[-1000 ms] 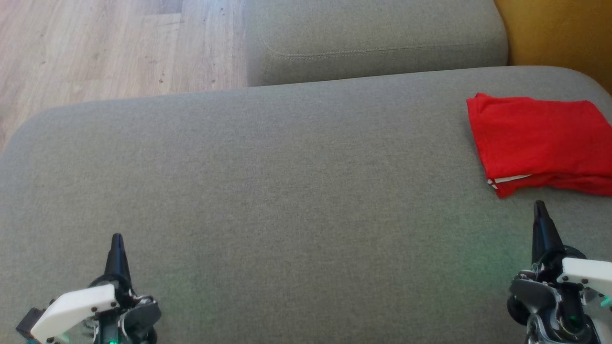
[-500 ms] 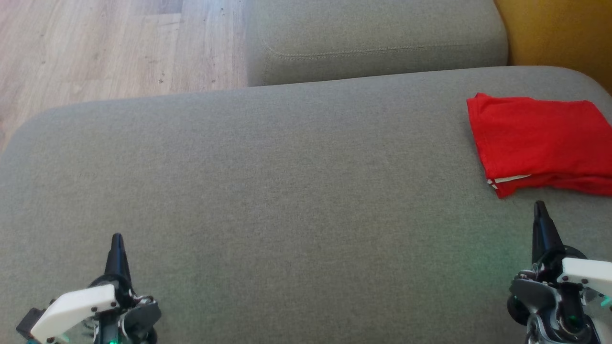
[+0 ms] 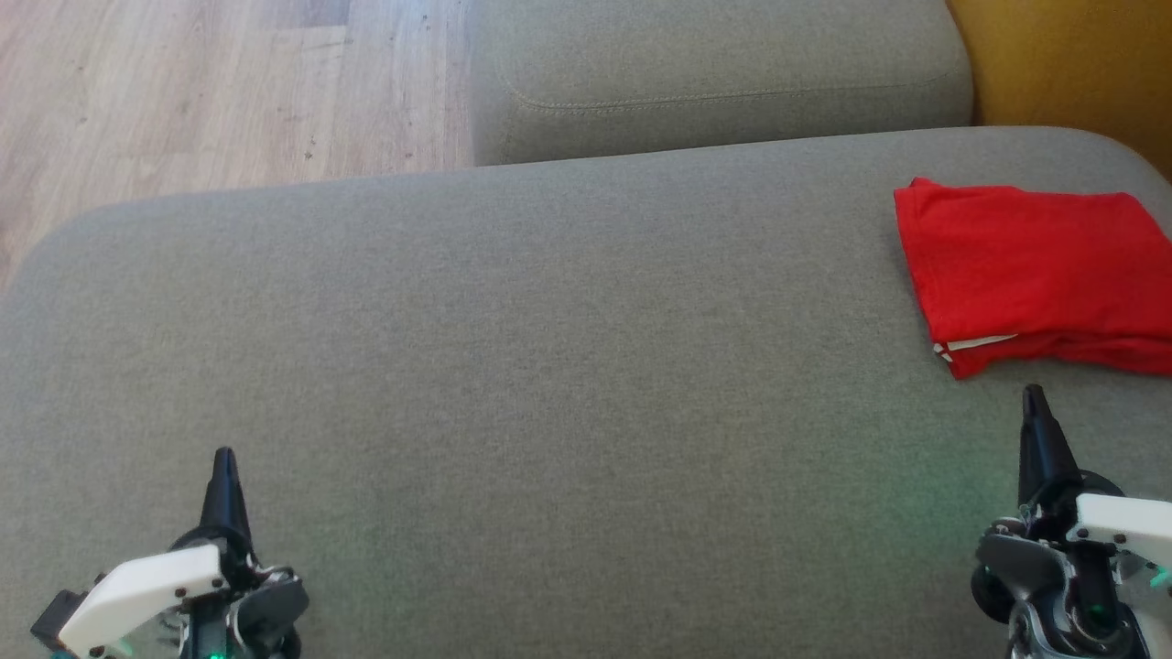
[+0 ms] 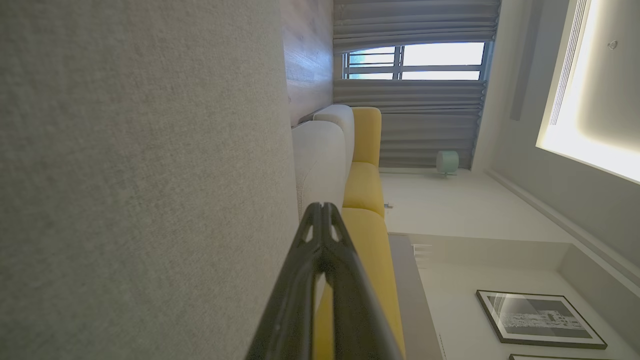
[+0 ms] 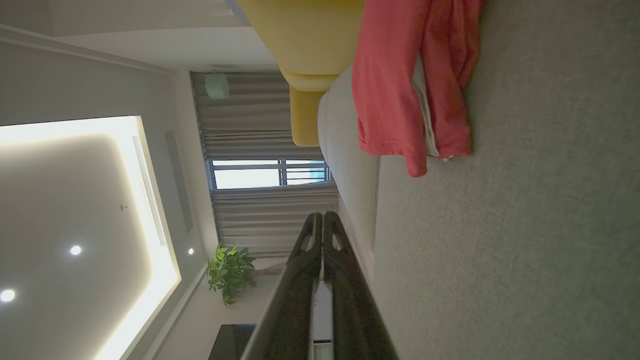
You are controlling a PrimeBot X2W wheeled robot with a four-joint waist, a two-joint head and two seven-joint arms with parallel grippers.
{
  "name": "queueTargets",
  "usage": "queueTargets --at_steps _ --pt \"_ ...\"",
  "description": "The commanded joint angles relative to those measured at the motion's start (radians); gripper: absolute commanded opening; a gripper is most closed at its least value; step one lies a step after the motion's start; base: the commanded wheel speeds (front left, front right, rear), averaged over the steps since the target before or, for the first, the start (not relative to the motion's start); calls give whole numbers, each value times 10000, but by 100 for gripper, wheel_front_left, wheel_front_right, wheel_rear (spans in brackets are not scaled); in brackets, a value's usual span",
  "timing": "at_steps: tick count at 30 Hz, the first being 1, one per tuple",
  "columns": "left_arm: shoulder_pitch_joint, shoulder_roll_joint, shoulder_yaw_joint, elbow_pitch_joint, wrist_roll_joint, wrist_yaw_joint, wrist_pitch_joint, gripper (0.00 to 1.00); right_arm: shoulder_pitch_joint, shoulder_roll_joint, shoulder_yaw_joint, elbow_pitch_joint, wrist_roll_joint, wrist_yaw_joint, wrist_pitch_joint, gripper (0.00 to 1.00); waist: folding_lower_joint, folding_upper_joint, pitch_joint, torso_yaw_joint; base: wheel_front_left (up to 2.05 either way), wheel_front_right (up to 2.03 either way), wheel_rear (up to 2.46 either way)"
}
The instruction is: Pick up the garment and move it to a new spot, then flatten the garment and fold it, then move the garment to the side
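Nothing moved: left fingers (image 3: 222,476) and right fingers (image 3: 1035,430) stay clenched and empty, folded garment (image 3: 1025,265) just beyond the right; task looks finished.

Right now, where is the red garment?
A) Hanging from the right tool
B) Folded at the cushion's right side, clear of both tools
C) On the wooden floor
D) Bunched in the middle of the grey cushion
B: the red garment lies folded on the right part of the grey cushion. The shut right tool stops just short of it and the shut left tool is far off.
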Motion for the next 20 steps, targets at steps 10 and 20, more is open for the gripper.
queueTargets --at_steps 10,20 --pt "-504 42 415 -282 154 -69 55 0 -491 -35 211 -372 71 -7 57 0 0 0 0 0 0 0 0" --pt "-504 38 420 -282 159 -69 60 0 -491 -35 212 -372 71 -7 57 0 0 0 0 0 0 0 0"
